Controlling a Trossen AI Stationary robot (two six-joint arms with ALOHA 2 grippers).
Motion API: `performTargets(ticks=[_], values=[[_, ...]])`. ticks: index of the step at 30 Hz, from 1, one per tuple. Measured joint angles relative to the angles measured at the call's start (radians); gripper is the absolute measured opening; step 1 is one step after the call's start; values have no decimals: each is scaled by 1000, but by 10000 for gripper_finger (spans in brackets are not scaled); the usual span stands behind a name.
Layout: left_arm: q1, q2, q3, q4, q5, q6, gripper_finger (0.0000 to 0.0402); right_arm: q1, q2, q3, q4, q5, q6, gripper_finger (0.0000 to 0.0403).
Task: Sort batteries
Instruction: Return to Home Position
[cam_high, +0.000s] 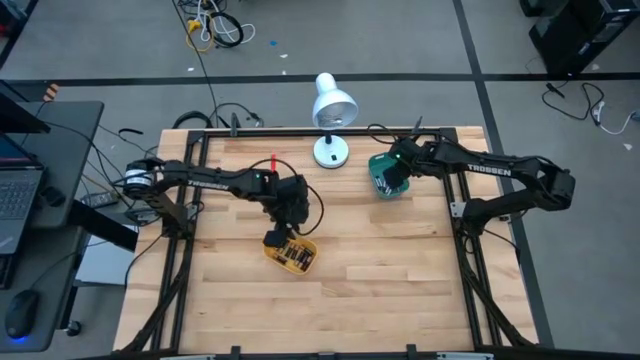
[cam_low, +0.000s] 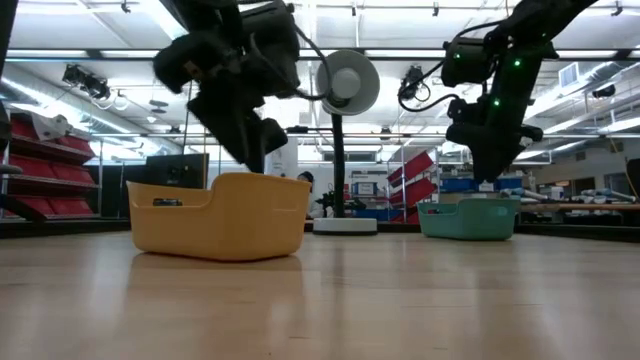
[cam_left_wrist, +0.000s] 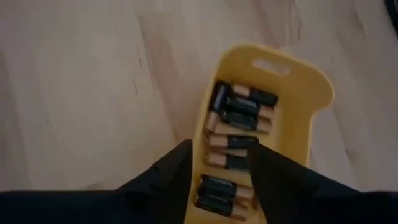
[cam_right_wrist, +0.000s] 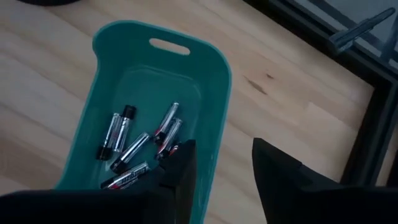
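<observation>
Mid-frame, yellow tray (cam_left_wrist: 308, 121): dark batteries (cam_left_wrist: 239, 118).
Teal tray (cam_right_wrist: 221, 68): silver batteries (cam_right_wrist: 134, 149).
Left tool (cam_left_wrist: 222, 152), right tool (cam_right_wrist: 224, 152): released, empty.
Progress: sorting seemingly done.

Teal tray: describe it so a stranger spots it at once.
Find the white lamp at the back edge of the table. Just to the right of its base, in the high view, sits the teal tray, under the right gripper. Unlike the yellow tray under the left gripper, it holds slim silver batteries, not black-and-copper ones.
</observation>
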Motion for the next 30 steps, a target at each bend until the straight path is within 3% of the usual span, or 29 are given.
performTargets(ticks=[3,9,14,19,25,30], values=[[-16,0,-23,7,-21,25,189,0,0,0,-2,-5,-3,148],[-22,0,-69,43,-203,34,189,5,0,0,-10,-5,18,147],[-24,0,-86,63,-224,37,158,9,0,0,-26,-6,26,147],[-24,0,-86,64,-222,18,99,8,0,0,-39,-6,20,138],[-24,0,-86,78,-241,-149,17,8,0,0,-38,-6,14,116],[-23,0,-86,80,-300,-385,28,8,-1,0,-38,-5,-8,102]])
